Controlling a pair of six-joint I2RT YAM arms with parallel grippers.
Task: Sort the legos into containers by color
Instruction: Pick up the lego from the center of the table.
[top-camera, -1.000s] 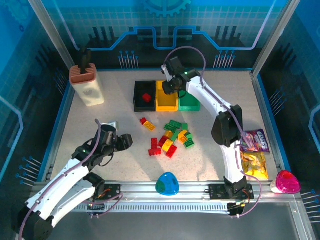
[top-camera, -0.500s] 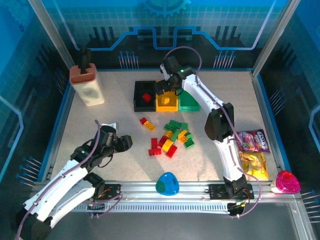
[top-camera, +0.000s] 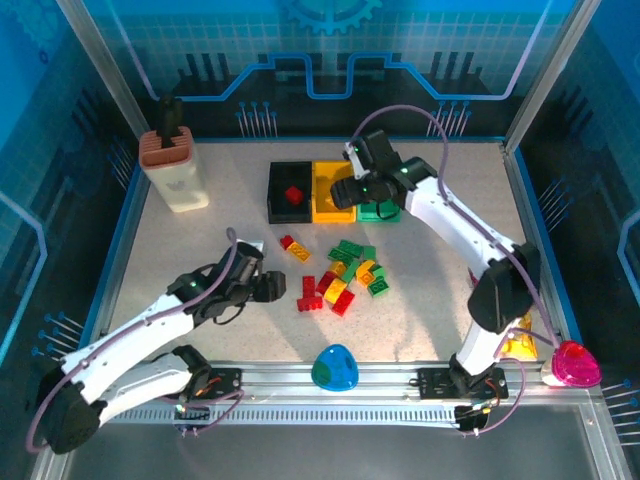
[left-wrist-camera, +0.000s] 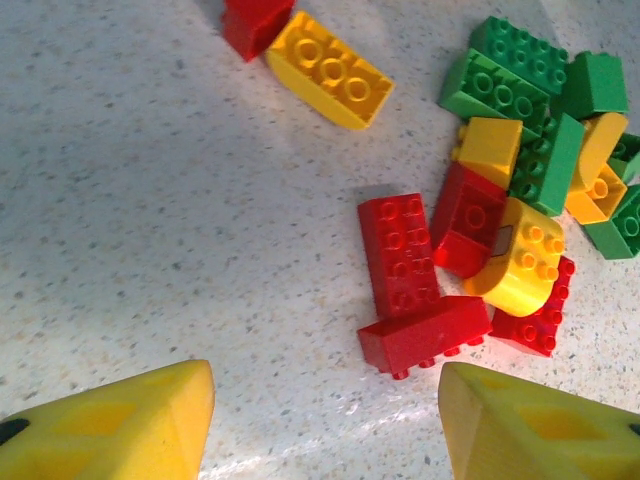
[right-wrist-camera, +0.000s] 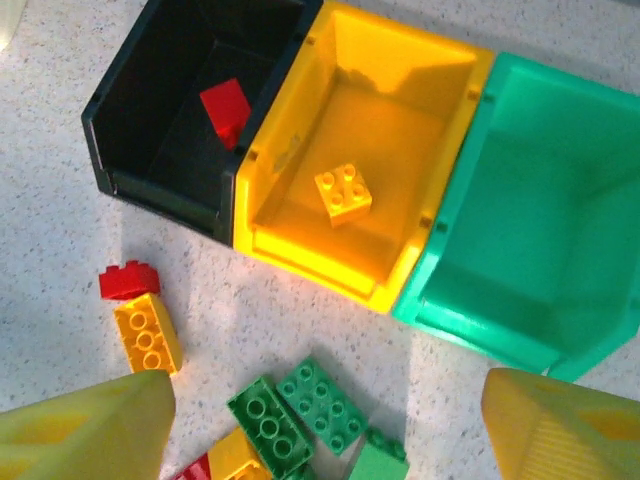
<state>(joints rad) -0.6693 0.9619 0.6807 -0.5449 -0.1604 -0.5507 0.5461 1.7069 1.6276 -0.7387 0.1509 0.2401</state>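
On the left, our left gripper (top-camera: 272, 288) has moved in toward the pile (top-camera: 345, 272) since a second ago. Its jaws stand apart with nothing between them, and the red bricks (left-wrist-camera: 400, 255) lie just ahead on the table.

Further right are the three bins, side by side and touching. The black bin (right-wrist-camera: 160, 190) holds one red brick (right-wrist-camera: 225, 108). The yellow bin (right-wrist-camera: 300, 255) now holds a yellow brick (right-wrist-camera: 343, 193), lying loose on its floor. The green bin (right-wrist-camera: 540, 200) holds nothing yet.

Our right gripper (top-camera: 352, 192) has pulled back from over the yellow bin and hangs above the bins' near edge, jaws wide and empty.

We judge that one yellow brick has just been delivered. Most of the legos are still on the table, so the task is at an early stage, and the left gripper looks set for a red pick.
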